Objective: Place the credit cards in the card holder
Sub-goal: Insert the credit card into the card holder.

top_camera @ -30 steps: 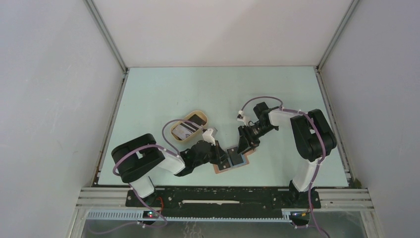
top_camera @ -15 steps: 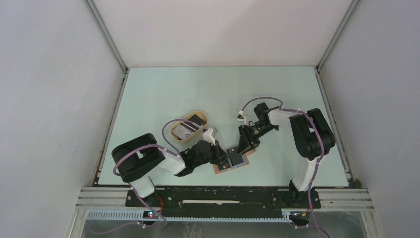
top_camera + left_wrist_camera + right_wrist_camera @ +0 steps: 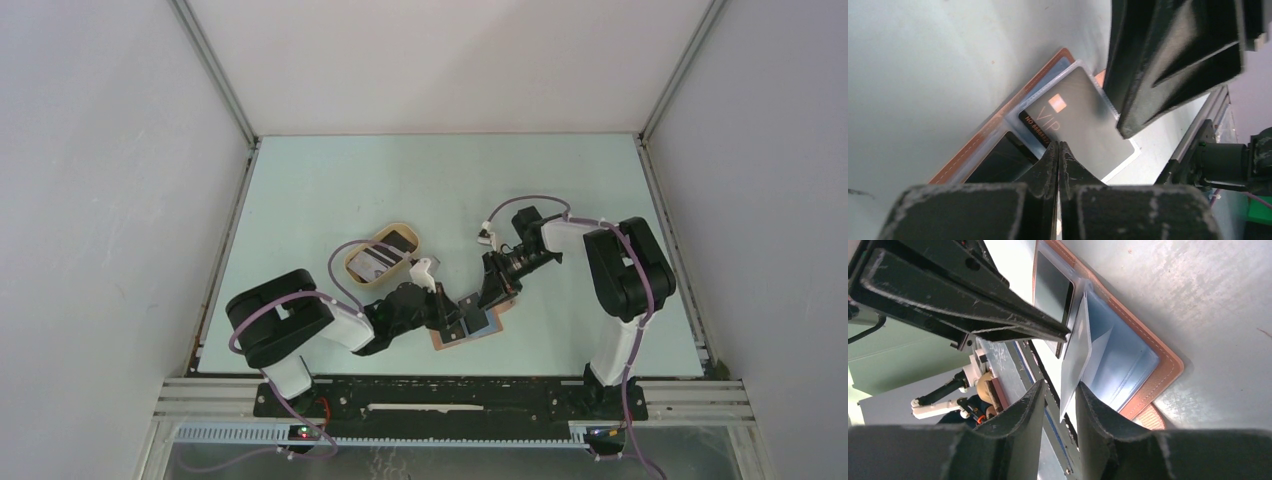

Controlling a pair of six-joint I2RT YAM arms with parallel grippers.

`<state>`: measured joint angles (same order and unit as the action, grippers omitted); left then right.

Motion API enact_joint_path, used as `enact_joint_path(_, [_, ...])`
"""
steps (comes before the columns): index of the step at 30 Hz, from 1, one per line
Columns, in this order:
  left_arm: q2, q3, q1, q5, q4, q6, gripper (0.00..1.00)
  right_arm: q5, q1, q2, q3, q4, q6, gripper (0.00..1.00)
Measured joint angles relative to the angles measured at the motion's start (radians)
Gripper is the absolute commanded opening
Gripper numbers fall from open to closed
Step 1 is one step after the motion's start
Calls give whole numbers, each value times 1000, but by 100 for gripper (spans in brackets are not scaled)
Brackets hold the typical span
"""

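The reddish-brown card holder (image 3: pixel 488 327) lies open near the front edge, its light blue pockets (image 3: pixel 1128 365) facing up. A grey credit card marked VIP (image 3: pixel 1078 112) stands tilted with one end in a pocket. In the right wrist view its free end (image 3: pixel 1074 360) sits between the jaws of my right gripper (image 3: pixel 1058 396). It lies against one finger, with a gap to the other. My left gripper (image 3: pixel 1058 146) is shut, its tips resting on the holder's clear pocket edge beside a dark card (image 3: pixel 1000 157). More credit cards (image 3: pixel 375 262) lie in the tray.
The tan oval tray (image 3: pixel 352 268) sits just left of and behind the holder, close to the left arm's wrist. Both grippers (image 3: pixel 470 308) crowd over the holder, fingers nearly touching. The table's front rail (image 3: pixel 450 385) runs just below.
My right gripper's jaws have narrowed around the tilted card and edged slightly toward the holder. The left gripper and the holder have stayed put.
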<state>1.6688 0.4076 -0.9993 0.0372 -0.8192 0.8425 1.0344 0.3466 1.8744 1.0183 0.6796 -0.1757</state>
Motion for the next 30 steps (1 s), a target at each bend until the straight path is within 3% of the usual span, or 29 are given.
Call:
enact_joint_path(9, [0,-6,0,-19,-71,3,12,-8,0,18,1,-2,7,31])
enact_joint_path(18, [-35,-92,1,-44,-151,40,31,29,0,18,6,0,7,33])
enact_joint_path(30, [-206,-161,1,-49,-165,68,52,83,17,18,13,8,8,38])
